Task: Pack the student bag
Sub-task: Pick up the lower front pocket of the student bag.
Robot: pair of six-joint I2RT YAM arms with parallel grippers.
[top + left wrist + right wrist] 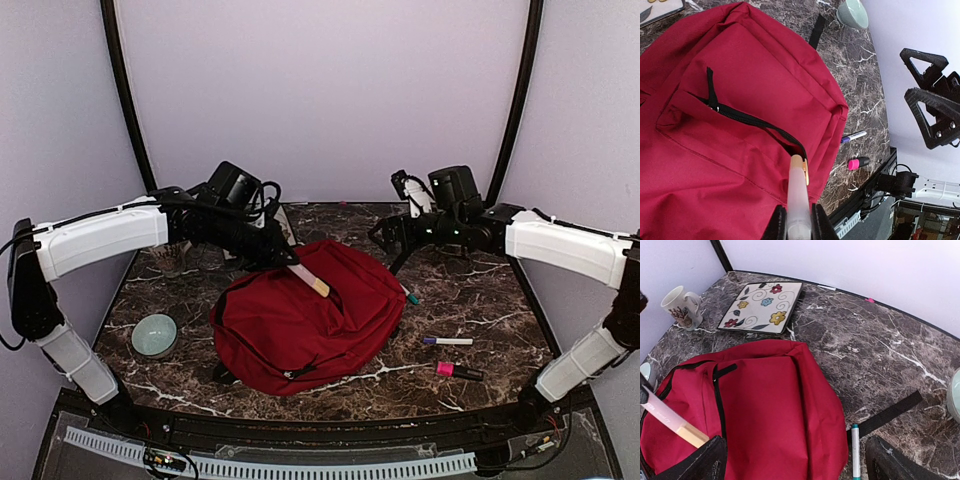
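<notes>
Two arms: both reach in over the dark marbled bench [470,300], one from each side.
Backpack [300,325]: dark red, lying flat in the middle of the bench between the two arms, front pocket facing up.
Strap [890,415]: black, trailing from the backpack's edge out across the bare bench.
Zip [750,120]: black, on the front pocket and open along part of its length. Its pull [711,87] lies on the red cloth.
Left fingers [775,226]: closed narrow on the back end of a white marker [799,200].
Held marker: it slants down over the backpack with its tan cap [797,167] at the end of the open zip. Whether the cap touches the cloth cannot be told.
Right fingers [702,462]: spread wide and holding nothing, above the backpack's far right edge.
Teal pen [855,450]: flat on the bench just beside the backpack's edge, next to the strap.
Purple-capped marker [447,341]: flat on the bench to the right of the backpack, apart from it.
Pink marker [458,371]: near the purple-capped one, closer to the bench's front edge.
Bowl [155,335]: pale green, opening up, on the bench to the left of the backpack and not touching it.
Flowered tile [762,307]: square and white, lying flat at the back of the bench beyond the backpack.
Mug [682,307]: upright, just beside the tile in the back corner.
</notes>
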